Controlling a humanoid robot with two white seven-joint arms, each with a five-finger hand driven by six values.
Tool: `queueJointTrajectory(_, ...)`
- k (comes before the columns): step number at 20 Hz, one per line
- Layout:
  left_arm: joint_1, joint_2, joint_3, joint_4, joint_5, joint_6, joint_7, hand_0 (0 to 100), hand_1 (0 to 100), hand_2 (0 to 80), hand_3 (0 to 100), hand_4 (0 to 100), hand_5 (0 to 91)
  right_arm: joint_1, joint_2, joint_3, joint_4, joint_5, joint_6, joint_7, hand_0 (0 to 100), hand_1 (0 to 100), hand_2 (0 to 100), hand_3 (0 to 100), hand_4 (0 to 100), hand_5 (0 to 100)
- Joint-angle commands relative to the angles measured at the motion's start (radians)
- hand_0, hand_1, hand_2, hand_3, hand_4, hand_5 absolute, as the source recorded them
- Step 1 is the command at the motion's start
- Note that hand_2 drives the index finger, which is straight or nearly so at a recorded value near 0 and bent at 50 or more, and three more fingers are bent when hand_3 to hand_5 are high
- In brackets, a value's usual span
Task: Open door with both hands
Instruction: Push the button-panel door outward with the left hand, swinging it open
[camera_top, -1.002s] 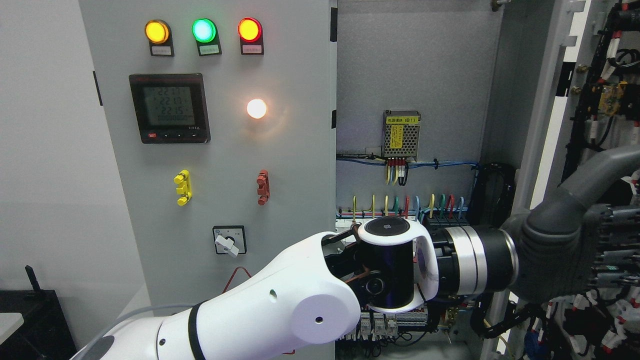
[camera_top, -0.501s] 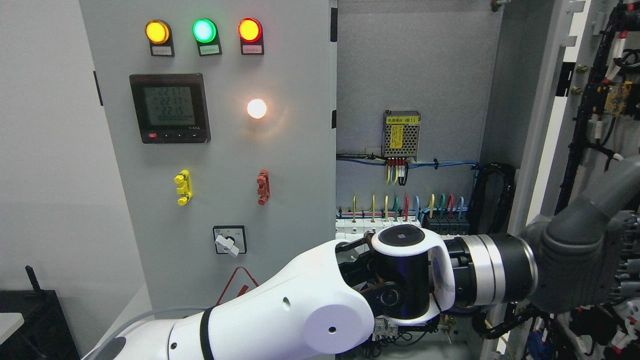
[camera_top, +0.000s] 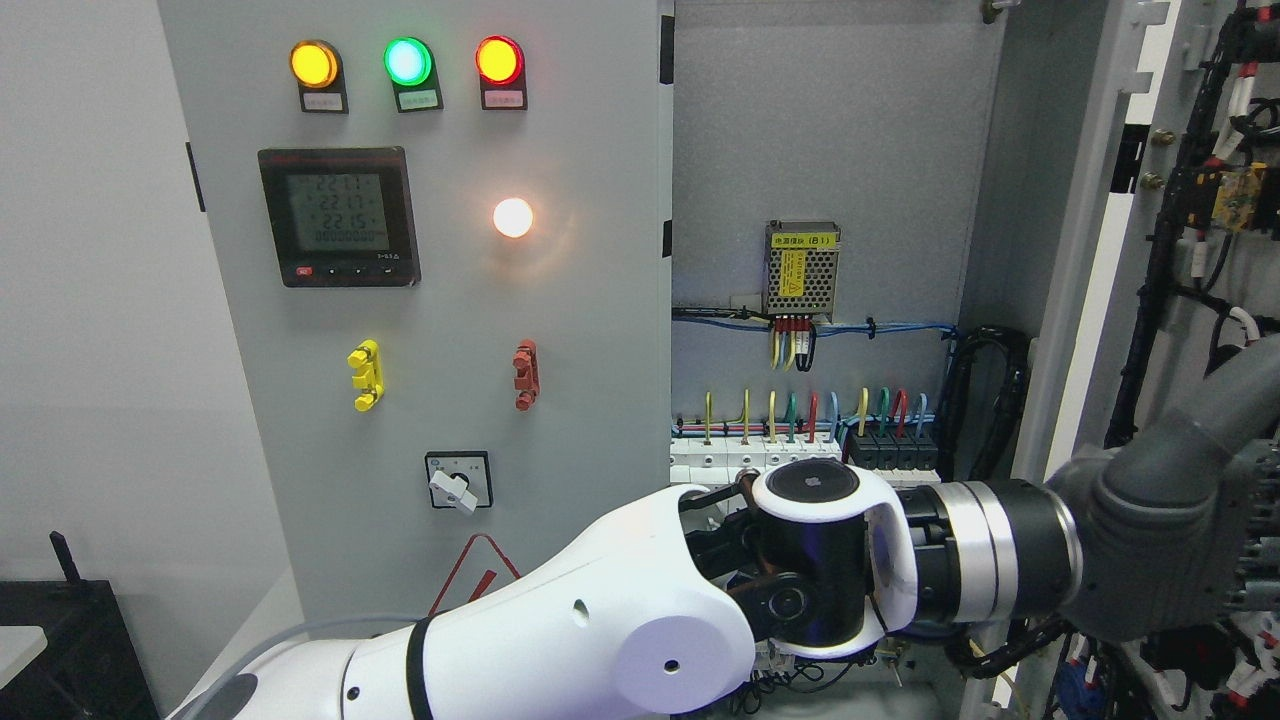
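Left hand (camera_top: 1170, 545), lower right: finger state cannot be told; rigid, heavy hinged steel door (camera_top: 1085, 250) is being pressed along its edge

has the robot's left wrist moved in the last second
Yes. The left wrist has shifted right and down against the fixed terminal row, uncovering more of it.

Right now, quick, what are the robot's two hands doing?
Left hand: reaching across to the opened door at the right; whether it is open or shut cannot be told.
Right hand: not in view.
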Motion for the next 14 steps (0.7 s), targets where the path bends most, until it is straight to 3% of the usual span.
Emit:
queueJointTrajectory(1,0.014,0.174,0.009,-0.002,0.007,0.013,-0.046,0,0,0.0,0,0,0.0,0.000,0.000,0.000,0.000,0.000,0.000,0.000,38,0,0,0,0,0)
queueJointTrajectory(4,0.048,0.297,0.008,-0.052,0.013,0.042,-0.111,0,0,0.0,0,0,0.0,0.000,0.000,0.000,0.000,-0.002,0.000,0.001,38,0,0,0,0,0)
queueJointTrajectory(9,0.129,0.513,0.014,-0.218,0.013,0.043,-0.152,0,0,0.0,0,0,0.0,0.000,0.000,0.000,0.000,0.000,0.000,0.000,38,0,0,0,0,0)
queueJointTrajectory(14,0.218,0.789,0.017,-0.393,0.018,0.039,-0.236,0,0,0.0,0,0,0.0,0.000,0.000,0.000,0.000,0.000,0.000,0.000,38,0,0,0,0,0)
